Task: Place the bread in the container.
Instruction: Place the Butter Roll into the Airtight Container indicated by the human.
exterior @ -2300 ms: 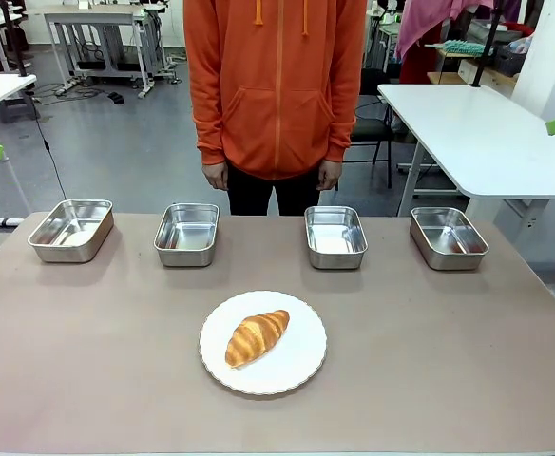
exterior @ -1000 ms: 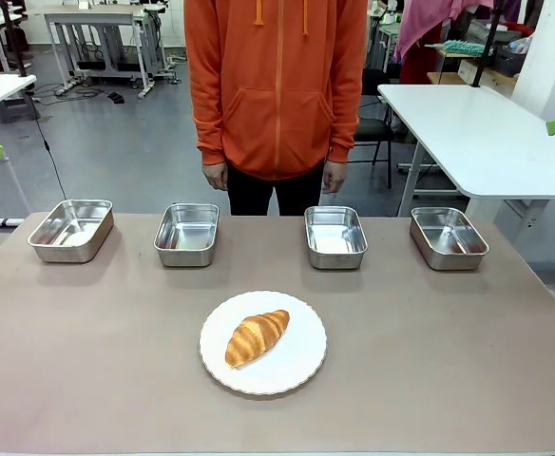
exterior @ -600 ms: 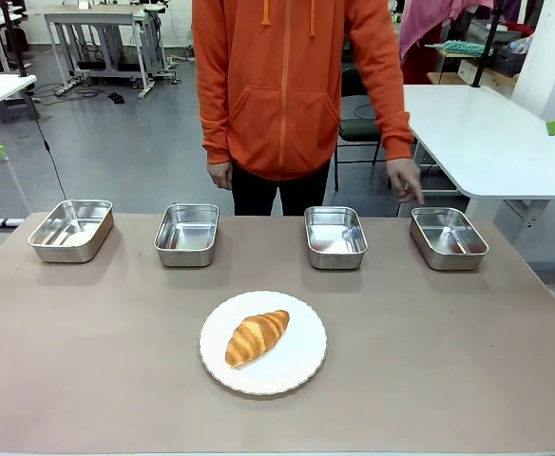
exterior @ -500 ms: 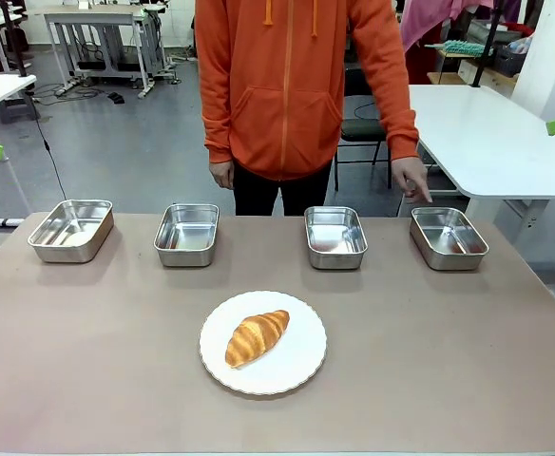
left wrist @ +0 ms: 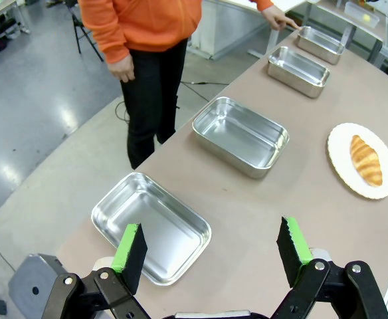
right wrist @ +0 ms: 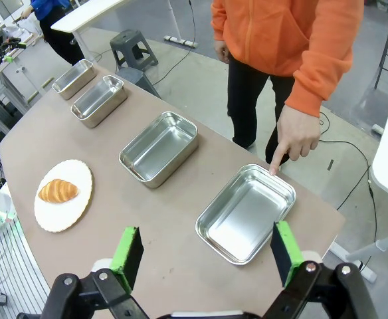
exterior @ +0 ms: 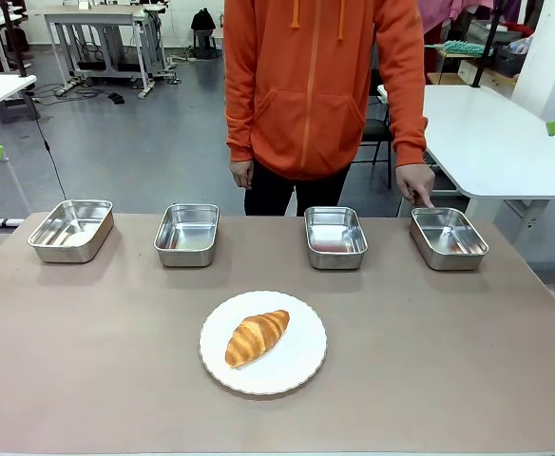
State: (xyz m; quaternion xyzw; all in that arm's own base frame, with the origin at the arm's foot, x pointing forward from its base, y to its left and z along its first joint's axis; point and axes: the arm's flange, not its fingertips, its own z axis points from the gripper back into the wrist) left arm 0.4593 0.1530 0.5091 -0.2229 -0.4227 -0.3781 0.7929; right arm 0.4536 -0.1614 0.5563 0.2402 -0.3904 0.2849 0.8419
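Brown bench, four steel pans along its far edge. Croissant on white plate, near centre. Person's hand points at far-right pan. Left tool, right tool open; best grip croissant's middle softly.

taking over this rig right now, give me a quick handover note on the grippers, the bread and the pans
Left gripper: open, empty, above the left end of the table.
Right gripper: open, empty, above the right end.
Croissant: lying on the white plate, mid-table, untouched.
Person's hand points at the far-right pan, which is empty.
Done: nothing yet.
Left: grasp the croissant, put it in that pan.
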